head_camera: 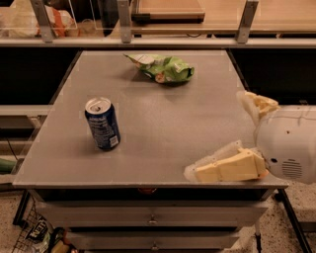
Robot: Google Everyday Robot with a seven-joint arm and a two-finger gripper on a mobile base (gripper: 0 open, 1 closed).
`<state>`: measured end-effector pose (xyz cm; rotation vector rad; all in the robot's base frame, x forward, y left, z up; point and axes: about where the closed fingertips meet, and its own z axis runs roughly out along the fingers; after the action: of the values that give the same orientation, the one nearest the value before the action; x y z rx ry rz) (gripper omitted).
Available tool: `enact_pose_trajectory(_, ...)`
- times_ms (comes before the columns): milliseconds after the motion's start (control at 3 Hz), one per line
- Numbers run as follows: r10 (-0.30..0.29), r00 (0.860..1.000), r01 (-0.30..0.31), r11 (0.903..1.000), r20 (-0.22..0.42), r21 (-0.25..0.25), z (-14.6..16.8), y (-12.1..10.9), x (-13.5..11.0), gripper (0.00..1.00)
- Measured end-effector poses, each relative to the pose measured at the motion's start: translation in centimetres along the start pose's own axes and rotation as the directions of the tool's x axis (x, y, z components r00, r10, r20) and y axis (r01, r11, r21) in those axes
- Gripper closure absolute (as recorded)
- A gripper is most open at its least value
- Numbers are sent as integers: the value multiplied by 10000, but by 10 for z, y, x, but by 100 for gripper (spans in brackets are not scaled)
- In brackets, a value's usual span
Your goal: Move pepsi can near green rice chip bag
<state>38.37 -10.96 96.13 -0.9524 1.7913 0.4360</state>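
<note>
Blue pepsi can [102,123] stands ungrasped, green rice chip bag [165,69] well beyond it; my gripper [219,136], spread and empty, is well apart from the can.

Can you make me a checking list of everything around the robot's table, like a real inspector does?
Surface: grey table top, flat.
Job's things: pepsi can standing upright at the front left; green rice chip bag lying at the back middle, well apart from the can.
Clutter: an orange object at the front right corner, mostly hidden by the gripper.
Grippers: hand at the front right corner, fingers open, holding nothing, far from the can.
Cables: nothing seen.
Surroundings: drawers under the top; wooden shelf behind the table.
</note>
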Motion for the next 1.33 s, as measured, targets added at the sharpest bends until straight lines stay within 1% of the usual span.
enact_pose_trajectory(333, 649, 9931, -613, 9973, 972, -404, 19, 16, -8, 0)
enact_pose_trajectory(667, 1161, 9796, -1094, 9928, 1640, -496, 18, 16, -27, 0)
enact_pose_trajectory(1000, 1163, 9797, -1096, 9927, 1630, -497, 18, 16, -27, 0)
enact_pose_trajectory(1333, 904, 9837, -722, 9903, 1553, -1191, 41, 22, -26, 0)
